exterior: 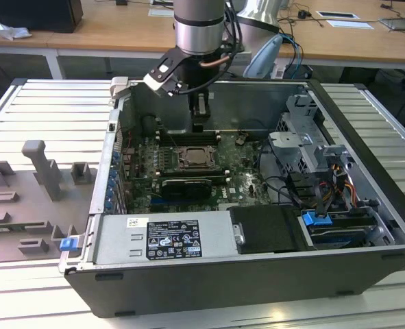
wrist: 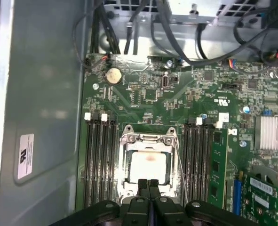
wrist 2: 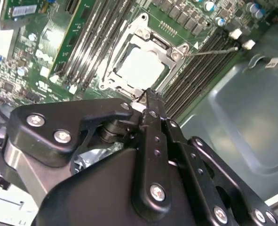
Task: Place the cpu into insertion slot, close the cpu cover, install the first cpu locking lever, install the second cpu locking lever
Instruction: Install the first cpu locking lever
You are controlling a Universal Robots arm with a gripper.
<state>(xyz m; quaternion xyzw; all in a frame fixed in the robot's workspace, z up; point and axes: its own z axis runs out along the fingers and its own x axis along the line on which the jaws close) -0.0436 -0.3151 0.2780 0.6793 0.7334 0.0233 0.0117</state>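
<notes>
Nearest, exterior view: dark metal computer case (exterior: 188, 291), open, black tool (exterior: 201, 123) low over green board (exterior: 243, 173). Second wrist view: tool pinched together, holding nothing, near flat tan-silver square cpu (wrist 2: 141, 66), already in slot. First wrist view: thin shiny grey frame cpu cover (wrist: 148, 140) down; thin wire levers (wrist: 178, 155) likely not yet locked.

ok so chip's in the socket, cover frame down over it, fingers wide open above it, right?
No: the first wrist view shows the fingers pressed together, not open. The rest holds: chip seated, cover frame down over it.
</notes>
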